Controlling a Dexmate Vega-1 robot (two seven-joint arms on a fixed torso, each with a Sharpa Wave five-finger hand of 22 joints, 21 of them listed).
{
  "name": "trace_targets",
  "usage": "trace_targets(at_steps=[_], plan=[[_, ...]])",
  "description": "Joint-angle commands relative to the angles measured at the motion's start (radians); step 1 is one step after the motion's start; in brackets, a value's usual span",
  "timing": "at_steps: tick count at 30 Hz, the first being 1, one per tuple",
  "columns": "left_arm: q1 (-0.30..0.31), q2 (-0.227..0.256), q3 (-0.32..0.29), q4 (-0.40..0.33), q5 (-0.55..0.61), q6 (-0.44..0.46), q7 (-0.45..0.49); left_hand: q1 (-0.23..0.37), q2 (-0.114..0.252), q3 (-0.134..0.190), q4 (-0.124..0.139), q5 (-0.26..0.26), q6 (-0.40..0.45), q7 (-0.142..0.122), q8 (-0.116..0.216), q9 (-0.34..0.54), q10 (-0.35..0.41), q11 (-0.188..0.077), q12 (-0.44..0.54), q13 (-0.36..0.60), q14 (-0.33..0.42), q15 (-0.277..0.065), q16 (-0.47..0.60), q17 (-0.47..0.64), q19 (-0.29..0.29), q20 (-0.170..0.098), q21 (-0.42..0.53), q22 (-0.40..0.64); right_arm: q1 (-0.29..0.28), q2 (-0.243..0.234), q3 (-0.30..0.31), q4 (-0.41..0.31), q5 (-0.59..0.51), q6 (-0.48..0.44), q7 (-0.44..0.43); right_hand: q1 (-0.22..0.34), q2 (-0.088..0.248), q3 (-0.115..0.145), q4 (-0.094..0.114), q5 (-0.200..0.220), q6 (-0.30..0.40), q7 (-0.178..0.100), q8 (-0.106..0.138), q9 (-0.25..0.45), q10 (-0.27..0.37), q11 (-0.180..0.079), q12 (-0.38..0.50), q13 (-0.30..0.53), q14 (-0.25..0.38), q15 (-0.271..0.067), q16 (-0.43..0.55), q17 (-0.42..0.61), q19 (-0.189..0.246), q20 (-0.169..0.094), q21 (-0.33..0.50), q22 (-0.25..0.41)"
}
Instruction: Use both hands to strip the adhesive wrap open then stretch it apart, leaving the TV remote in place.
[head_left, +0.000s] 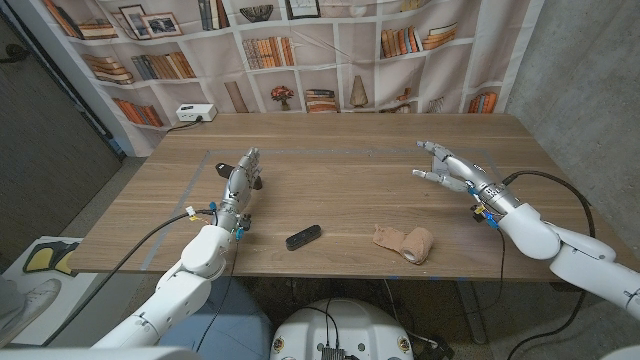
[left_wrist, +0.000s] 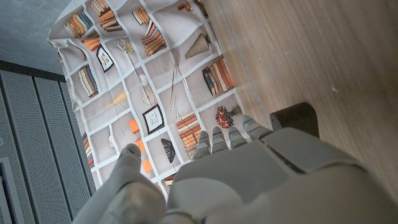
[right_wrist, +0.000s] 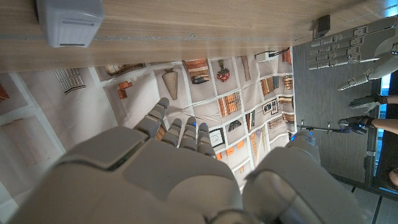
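Clearly we have not begun the real work yet: the tan adhesive wrap lies near the front edge of the wooden bench, a loose crumpled tail trailing from its roll toward the middle, and neither of our hands is touching it. The black TV remote sits just to the left of it, apart from the wrap, also close to the front edge. Our left hand hovers farther back over the left side of the bench, fingers reaching up and holding nothing; the left wrist view shows its fingers side by side and empty. Our right hand hovers well back on the right side, fingers spread apart and empty, which the right wrist view bears out. We judge that everything remains to be done: both hands must come forward to the wrap, each take a part of it, peel the tail free and pull it apart, and do so without nudging the remote lying close by. A white power strip rests at the far left corner.
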Motion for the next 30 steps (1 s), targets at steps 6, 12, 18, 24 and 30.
trace_targets(at_steps=[6,12,18,24,30], plan=[[-0.012,-0.042,0.003,0.032,0.019,-0.04,0.015,0.0,0.006,0.005,-0.008,0.005,0.017,0.001,0.01,0.003,0.014,0.002,0.006,0.002,0.013,0.0,0.005,0.002,0.01,0.005,0.01,0.003,-0.101,-0.005,0.06,-0.094,-0.04,-0.07,-0.039,0.014,0.007,0.005,-0.006,0.0,0.005,0.007,0.005,0.005,0.005,0.014,0.002,0.002,0.001,0.006,0.005,0.002,-0.001,0.012,0.005,0.002],[-0.017,-0.056,0.005,0.029,0.093,-0.036,0.084,0.001,0.006,0.006,-0.009,0.005,0.021,0.002,0.009,0.003,0.017,-0.002,0.006,0.002,0.012,-0.002,0.003,0.002,0.007,0.001,0.007,0.003,-0.124,-0.006,0.079,-0.12,-0.041,-0.089,-0.036,0.016,0.01,0.006,-0.006,-0.001,0.005,0.008,0.005,0.005,0.004,0.017,0.002,0.003,-0.003,0.012,0.004,0.002,-0.004,0.013,0.005,0.002],[-0.024,-0.052,0.003,0.027,0.123,-0.027,0.103,0.001,0.004,0.005,-0.01,0.004,0.036,0.001,0.012,0.003,0.023,-0.001,0.007,0.002,0.015,-0.003,0.003,0.002,0.004,0.002,0.005,0.003,-0.143,-0.002,0.09,-0.141,-0.043,-0.105,-0.031,0.019,0.012,0.006,-0.007,-0.006,0.002,0.009,0.003,0.005,-0.017,0.039,-0.006,0.003,-0.002,0.027,0.007,0.003,-0.01,0.019,0.006,0.002],[-0.03,-0.055,-0.003,0.037,0.108,-0.03,0.097,0.0,0.003,0.004,-0.011,0.004,0.039,0.001,0.011,0.003,0.029,0.0,0.009,0.002,0.017,-0.002,0.002,0.002,0.003,0.001,0.005,0.003,-0.165,0.002,0.107,-0.167,-0.046,-0.125,-0.03,0.019,0.014,0.006,-0.007,-0.009,0.001,0.011,0.003,0.006,-0.017,0.042,-0.004,0.004,-0.014,0.029,0.004,0.003,-0.03,0.021,0.0,0.002],[-0.036,-0.061,-0.006,0.051,0.101,-0.04,0.095,0.0,0.004,0.005,-0.011,0.004,0.041,0.002,0.011,0.003,0.029,0.001,0.008,0.002,0.019,-0.002,0.002,0.002,0.004,0.001,0.005,0.003,-0.192,0.004,0.126,-0.191,-0.054,-0.141,-0.031,0.022,0.021,0.008,-0.006,-0.012,0.002,0.012,0.003,0.006,-0.026,0.053,-0.006,0.004,-0.012,0.036,0.007,0.005,-0.035,0.033,0.002,0.002]])
